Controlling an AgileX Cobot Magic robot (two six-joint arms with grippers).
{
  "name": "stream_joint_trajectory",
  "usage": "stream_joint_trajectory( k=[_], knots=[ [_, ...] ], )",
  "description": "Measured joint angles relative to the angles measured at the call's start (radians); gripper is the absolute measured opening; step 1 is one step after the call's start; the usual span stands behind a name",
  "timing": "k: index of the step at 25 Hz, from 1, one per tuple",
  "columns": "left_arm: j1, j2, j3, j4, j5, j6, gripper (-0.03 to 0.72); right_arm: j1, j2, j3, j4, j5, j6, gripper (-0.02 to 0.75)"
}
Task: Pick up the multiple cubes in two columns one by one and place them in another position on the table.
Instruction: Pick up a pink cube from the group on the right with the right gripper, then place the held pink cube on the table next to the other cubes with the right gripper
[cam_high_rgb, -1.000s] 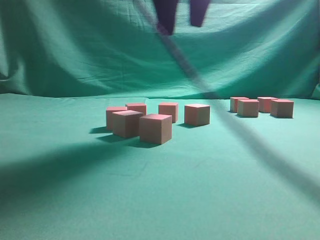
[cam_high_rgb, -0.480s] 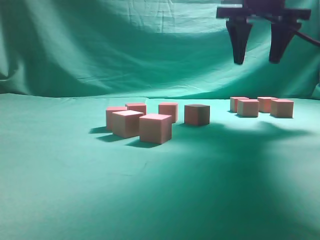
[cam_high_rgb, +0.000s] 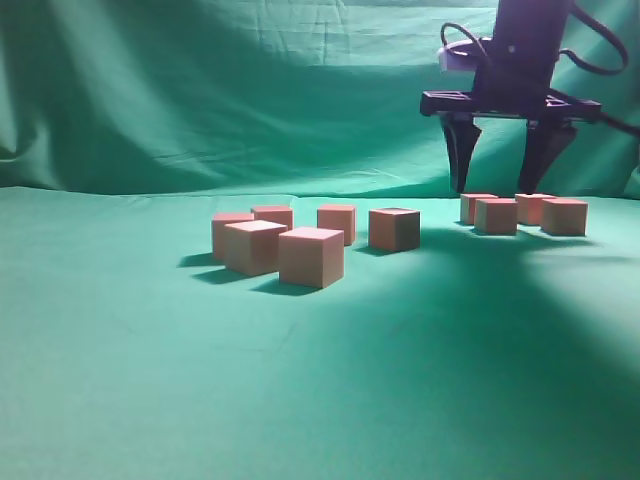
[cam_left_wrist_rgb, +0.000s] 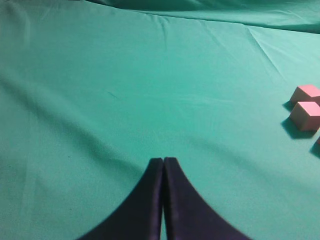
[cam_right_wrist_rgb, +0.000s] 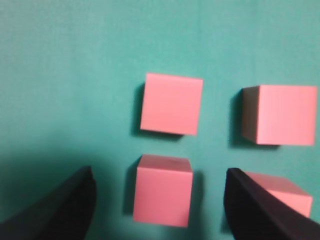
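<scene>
Several pink cubes lie on the green cloth. A loose group (cam_high_rgb: 311, 257) sits at centre left, with one shaded cube (cam_high_rgb: 394, 229) at its right. Another group stands in two columns at the right (cam_high_rgb: 496, 216). My right gripper (cam_high_rgb: 505, 180) is open and hangs just above that right group. In the right wrist view a cube (cam_right_wrist_rgb: 162, 196) lies between its open fingers (cam_right_wrist_rgb: 160, 200), with other cubes beyond (cam_right_wrist_rgb: 171, 104) and to the right (cam_right_wrist_rgb: 282, 114). My left gripper (cam_left_wrist_rgb: 163, 161) is shut and empty over bare cloth; it is out of the exterior view.
The green cloth (cam_high_rgb: 300, 400) covers the table and rises as a backdrop behind. Three pink cubes (cam_left_wrist_rgb: 306, 108) show at the right edge of the left wrist view. The right arm's shadow falls over the right half of the cloth.
My right gripper has moved from top centre to the right and come down, open, over the right group of cubes. The cubes have not moved.
</scene>
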Motion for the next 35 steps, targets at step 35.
stream_joint_trajectory(
  k=[35],
  knots=[
    [0.0,0.0,0.0,0.0,0.0,0.0,0.0,0.165,-0.314,0.025,0.017,0.223,-0.052,0.274]
  ],
)
